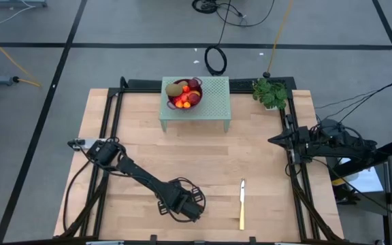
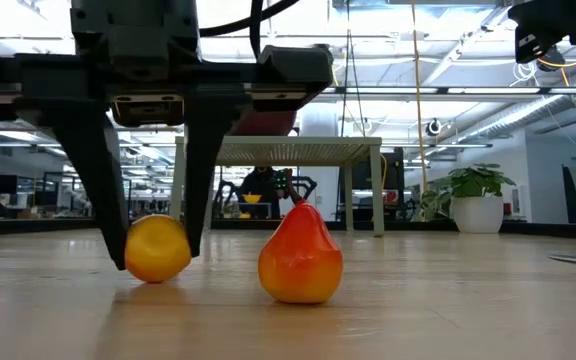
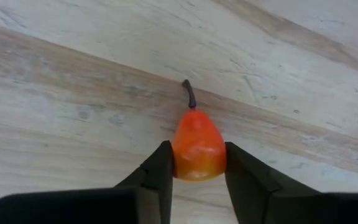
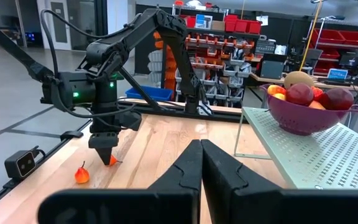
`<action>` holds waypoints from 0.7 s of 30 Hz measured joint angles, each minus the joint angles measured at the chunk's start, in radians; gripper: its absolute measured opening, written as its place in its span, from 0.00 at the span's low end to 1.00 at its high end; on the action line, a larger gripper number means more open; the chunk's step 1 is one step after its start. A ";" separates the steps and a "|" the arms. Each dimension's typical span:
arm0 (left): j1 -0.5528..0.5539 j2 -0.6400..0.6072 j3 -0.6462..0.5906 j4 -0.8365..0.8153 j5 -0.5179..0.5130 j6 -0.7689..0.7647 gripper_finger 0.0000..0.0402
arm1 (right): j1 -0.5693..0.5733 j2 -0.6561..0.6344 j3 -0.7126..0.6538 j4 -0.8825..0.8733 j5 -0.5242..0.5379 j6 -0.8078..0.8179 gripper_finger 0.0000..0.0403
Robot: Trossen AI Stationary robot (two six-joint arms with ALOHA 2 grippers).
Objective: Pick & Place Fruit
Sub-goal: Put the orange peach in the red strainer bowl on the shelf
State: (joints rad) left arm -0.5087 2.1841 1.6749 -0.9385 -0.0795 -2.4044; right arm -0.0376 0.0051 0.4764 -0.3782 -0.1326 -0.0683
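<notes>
A red-orange pear lies on its side on the desk (image 2: 448,300) right between the jaws of the left gripper (image 2: 156,262), near the desk's front edge; one dark finger (image 2: 108,190) stands at each side of it and both look to be pressing on it, so the jaws are closed around the fruit while it rests on the wood; just outside those jaws, beside one finger, another red-orange pear (image 2: 301,255) stands upright with its stem up, apart from the gripped one; from the left wrist the gripped pear shows in the gap between the two fingers, and the standing one is out of view there; well beyond the jaws, at the far side of the desk, a purple bowl (image 4: 303,118) heaped with more fruit (image 4: 300,93) sits on a pale green perforated stand (image 1: 213,99); a yellow-handled knife (image 1: 242,204) lies off to the side of the jaws; a potted plant (image 1: 271,93) stands at a far corner; the right gripper (image 4: 201,142) waits at the desk's right edge, its jaws pressed together on nothing.
</notes>
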 joint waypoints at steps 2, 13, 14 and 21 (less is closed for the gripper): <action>0.000 0.000 0.000 -0.001 0.000 0.000 0.24 | 0.000 0.000 0.000 0.000 0.000 0.000 0.00; -0.002 -0.011 0.000 0.008 -0.087 0.033 0.25 | 0.000 0.000 0.000 0.000 0.000 0.000 0.00; -0.002 -0.017 0.000 0.012 -0.097 0.037 0.25 | 0.000 0.000 0.000 0.000 0.000 0.000 0.00; -0.005 -0.076 0.000 0.041 -0.274 0.071 0.24 | 0.000 0.000 0.000 0.001 0.000 0.000 0.00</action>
State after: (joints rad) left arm -0.5137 2.1079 1.6749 -0.8971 -0.3539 -2.3335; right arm -0.0377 0.0048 0.4763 -0.3774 -0.1326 -0.0686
